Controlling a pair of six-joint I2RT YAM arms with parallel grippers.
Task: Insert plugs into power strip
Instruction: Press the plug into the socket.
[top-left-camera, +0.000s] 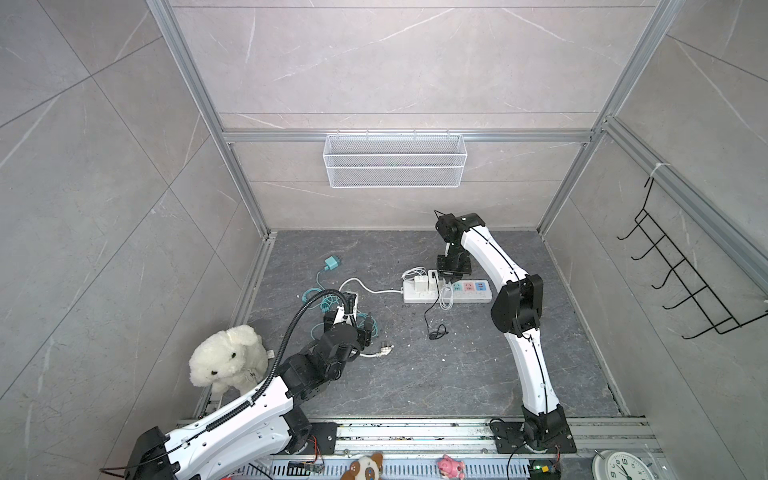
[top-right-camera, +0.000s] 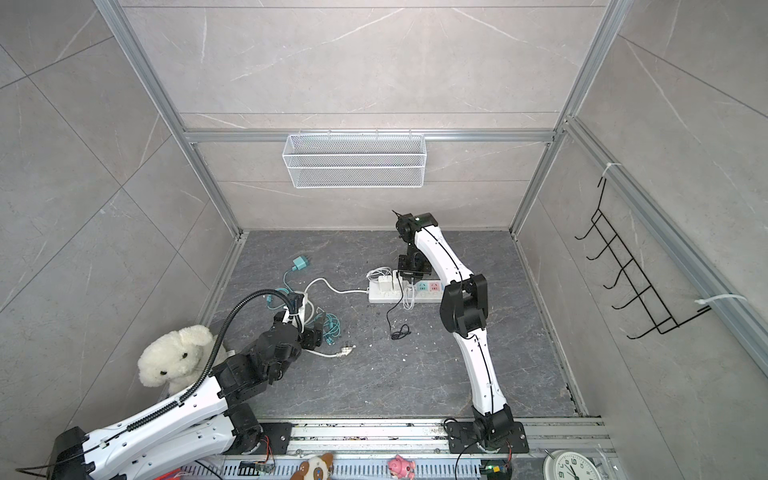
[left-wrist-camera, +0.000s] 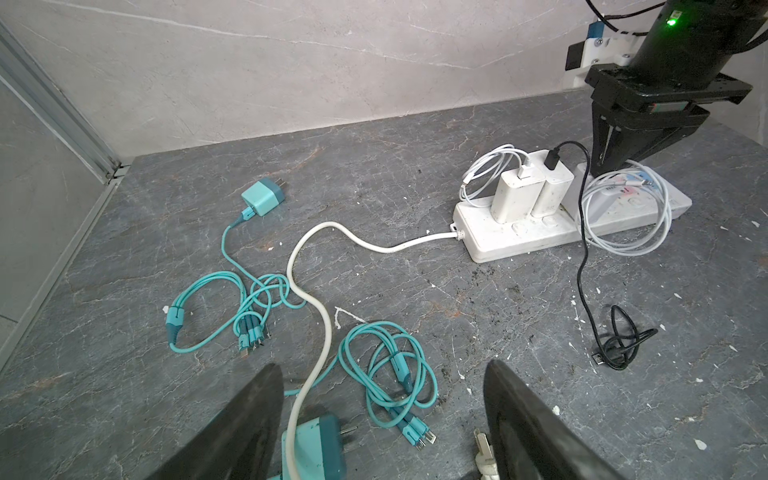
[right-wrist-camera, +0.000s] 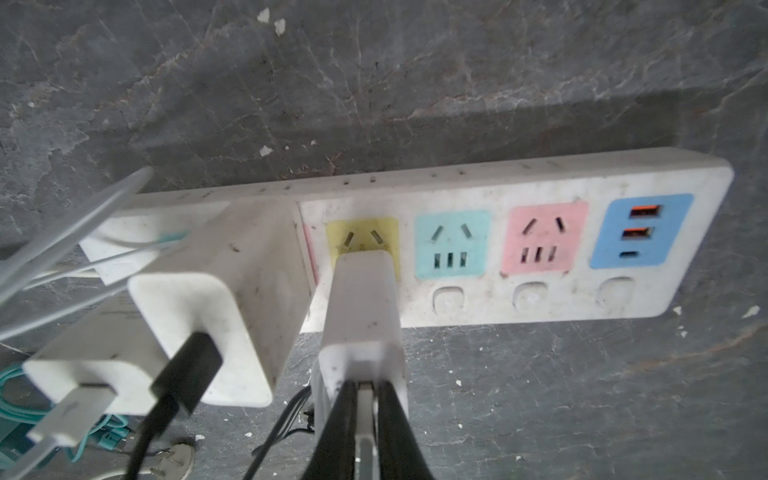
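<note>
White power strip (right-wrist-camera: 498, 195) lies on the dark stone counter (left-wrist-camera: 415, 137) close to its far edge, right of centre; two white plugs (left-wrist-camera: 512, 195) seated at the cord end; third white plug (right-wrist-camera: 363, 299) stands in the yellow socket (right-wrist-camera: 388, 232), depth of seating not readable; teal socket (right-wrist-camera: 451, 243) and pink socket (right-wrist-camera: 544, 239) are free. Right gripper (right-wrist-camera: 365, 388) is over that third plug, jaws nearly together, and seems to pinch only the narrow white connector (right-wrist-camera: 362, 419) at the plug's back, not the body. Left gripper (left-wrist-camera: 382, 365) hovers wide and empty toward the near left corner, straddling a teal plug (left-wrist-camera: 320, 444) with the strip's thick white cord (left-wrist-camera: 316, 316) lying across it; second teal plug (left-wrist-camera: 262, 198) sits by the left edge, toward the far left corner. Risks, as judged: a push through the connector could bend or unseat it, or tilt the plug if the prongs are only part way in; nothing holds the strip down, so it may slide or tip; closing the left jaws here could trap the cord with the plug and drag the strip on lifting; the teal cables (left-wrist-camera: 386, 365) are tangled, so one plug may tow the other; a loose white cable coil (left-wrist-camera: 623, 232) drapes over the strip beside the free sockets and could block them if it shifts.
</note>
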